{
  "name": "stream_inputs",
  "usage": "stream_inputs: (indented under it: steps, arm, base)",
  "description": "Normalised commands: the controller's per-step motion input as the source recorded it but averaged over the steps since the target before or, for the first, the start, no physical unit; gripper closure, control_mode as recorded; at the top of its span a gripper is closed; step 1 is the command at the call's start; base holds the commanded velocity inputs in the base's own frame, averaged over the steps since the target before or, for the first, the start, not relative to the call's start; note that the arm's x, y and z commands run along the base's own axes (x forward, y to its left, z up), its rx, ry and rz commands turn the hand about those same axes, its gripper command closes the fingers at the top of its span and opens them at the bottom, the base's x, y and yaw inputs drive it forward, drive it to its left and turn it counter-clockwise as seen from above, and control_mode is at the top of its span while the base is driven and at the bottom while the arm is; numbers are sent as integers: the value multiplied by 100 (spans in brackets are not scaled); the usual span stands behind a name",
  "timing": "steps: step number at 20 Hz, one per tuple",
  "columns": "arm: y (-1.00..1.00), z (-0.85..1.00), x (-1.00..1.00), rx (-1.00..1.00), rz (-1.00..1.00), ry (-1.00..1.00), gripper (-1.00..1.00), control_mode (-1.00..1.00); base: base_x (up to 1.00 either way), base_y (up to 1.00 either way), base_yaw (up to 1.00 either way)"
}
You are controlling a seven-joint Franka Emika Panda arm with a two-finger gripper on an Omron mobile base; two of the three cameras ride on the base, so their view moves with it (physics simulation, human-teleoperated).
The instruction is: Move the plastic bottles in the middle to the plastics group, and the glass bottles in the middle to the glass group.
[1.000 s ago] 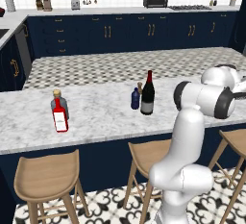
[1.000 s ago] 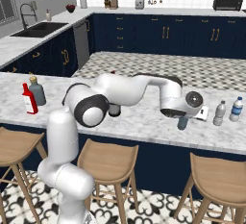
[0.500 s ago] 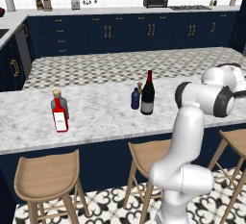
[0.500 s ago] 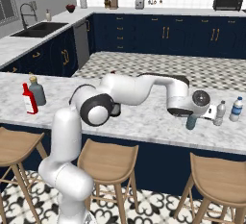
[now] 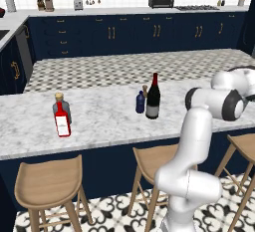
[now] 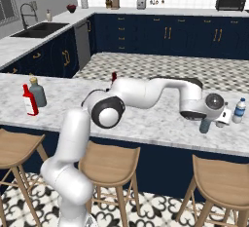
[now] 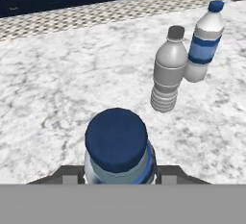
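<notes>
My gripper [image 6: 206, 118] is shut on a pale blue plastic bottle [image 7: 116, 147] with a dark blue cap, held upright low over the marble counter; in the hand view the dark fingers [image 7: 72, 175] flank it. The plastics group stands just beyond it: a greyish water bottle [image 7: 167, 72] and a blue-labelled one [image 7: 203, 43], the latter also at the counter's right end [image 6: 239, 110]. The dark wine bottle [image 5: 153, 97] and the navy plastic bottle [image 5: 140, 102] stand mid-counter. The glass group, a red bottle [image 5: 62, 121] and a squat clear one [image 5: 60, 107], is far left.
A small brown shaker [image 5: 145, 90] stands behind the navy bottle. Wooden stools [image 5: 47, 182] line the near edge of the island counter [image 5: 104, 121]. My white arm [image 6: 146, 92] stretches over the counter's middle and hides most of the wine bottle in the right base view.
My gripper has carried the pale blue bottle to the right along the counter, closer to the water bottles. The other bottles have not moved.
</notes>
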Motion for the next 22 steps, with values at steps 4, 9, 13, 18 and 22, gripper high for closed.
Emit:
stream_inputs:
  steps: [4, 9, 13, 18, 22]
  arm:
    - [-36, 0, 0, 0, -5, 0, 100, -100]
    - [-28, -4, 0, 0, -4, 0, 100, -100]
    - [-11, -21, 0, 0, -3, 1, 100, -100]
    - [0, -34, 0, 0, 0, 10, 100, -100]
    - [0, -30, 0, 0, 0, 6, 100, -100]
  base:
    - [0, 0, 0]
    - [0, 0, 0]
    - [0, 0, 0]
    - [0, 0, 0]
    - [0, 0, 0]
